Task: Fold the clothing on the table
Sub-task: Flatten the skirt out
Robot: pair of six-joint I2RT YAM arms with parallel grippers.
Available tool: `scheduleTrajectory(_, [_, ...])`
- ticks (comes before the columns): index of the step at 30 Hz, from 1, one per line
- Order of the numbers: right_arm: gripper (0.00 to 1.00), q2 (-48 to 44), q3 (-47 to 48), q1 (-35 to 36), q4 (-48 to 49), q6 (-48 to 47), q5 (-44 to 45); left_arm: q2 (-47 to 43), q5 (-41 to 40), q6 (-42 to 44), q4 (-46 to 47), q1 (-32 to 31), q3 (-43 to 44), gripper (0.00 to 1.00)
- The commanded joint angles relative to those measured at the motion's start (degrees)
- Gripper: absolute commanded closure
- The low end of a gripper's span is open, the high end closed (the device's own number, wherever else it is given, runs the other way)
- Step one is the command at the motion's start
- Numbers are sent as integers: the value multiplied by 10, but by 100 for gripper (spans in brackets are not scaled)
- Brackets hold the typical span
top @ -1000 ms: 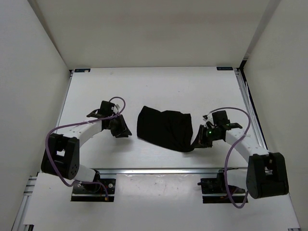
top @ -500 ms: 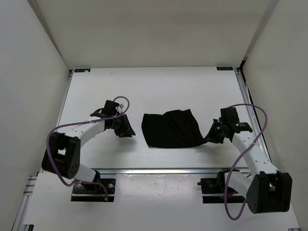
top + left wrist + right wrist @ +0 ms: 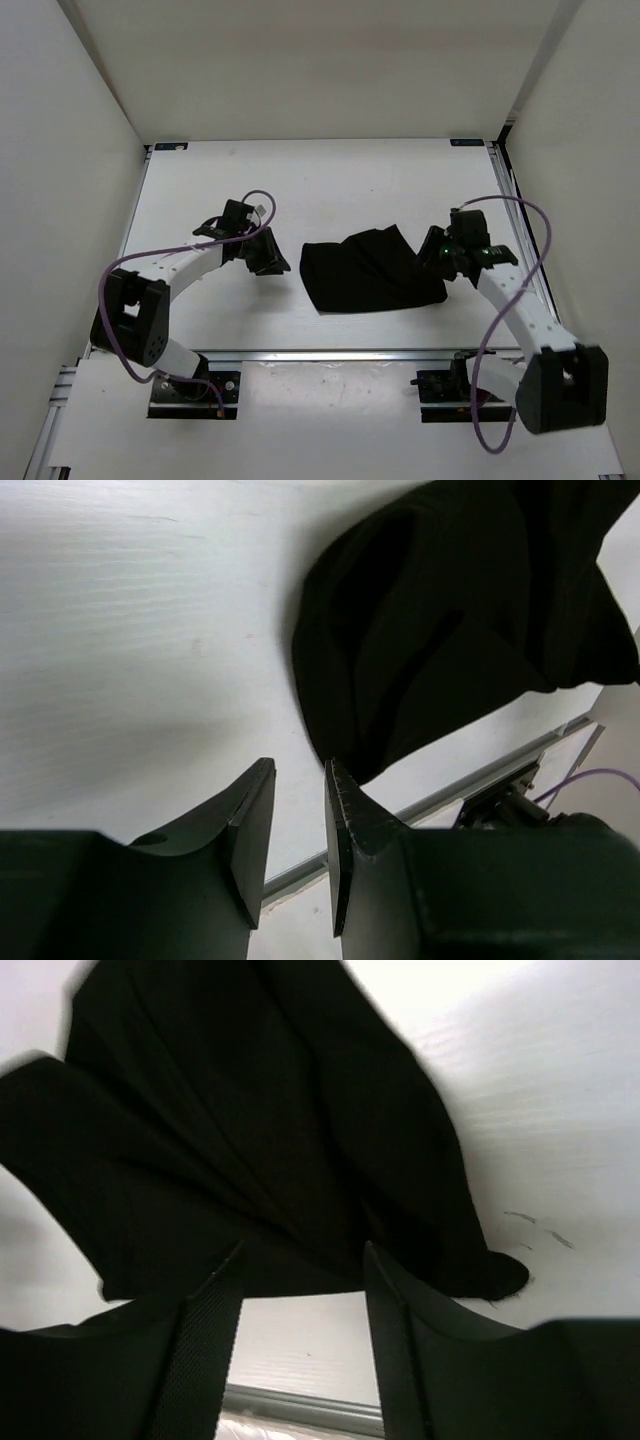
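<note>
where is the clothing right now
In the top view the clothing lies bunched on the table, right of centre near the front rail, between the left gripper and the right gripper.

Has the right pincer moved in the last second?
Yes. The right pincer has moved away from the near rail of the table, toward its far edge.

The top view looks steeply down from behind the arm bases (image 3: 195,390) over the whole white rectangular desk (image 3: 330,180). Each wrist view sits low and close, facing past the left hand (image 3: 297,780) or right hand (image 3: 302,1255) onto the plain black fabric garment (image 3: 370,272), which all three share.
</note>
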Motion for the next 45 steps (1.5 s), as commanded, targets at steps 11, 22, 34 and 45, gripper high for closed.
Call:
scheduleTrajectory(11, [53, 188, 66, -22, 116, -126, -107, 1, 30, -1, 15, -5, -5, 62])
scheduleTrajectory(22, [80, 294, 84, 15, 145, -122, -149, -20, 35, 9, 8, 24, -28, 62])
scheduleTrajectory(34, [100, 128, 212, -30, 82, -104, -56, -24, 34, 13, 5, 43, -36, 63])
scheduleTrajectory(45, [56, 208, 243, -50, 76, -127, 92, -19, 31, 8, 5, 30, -27, 63])
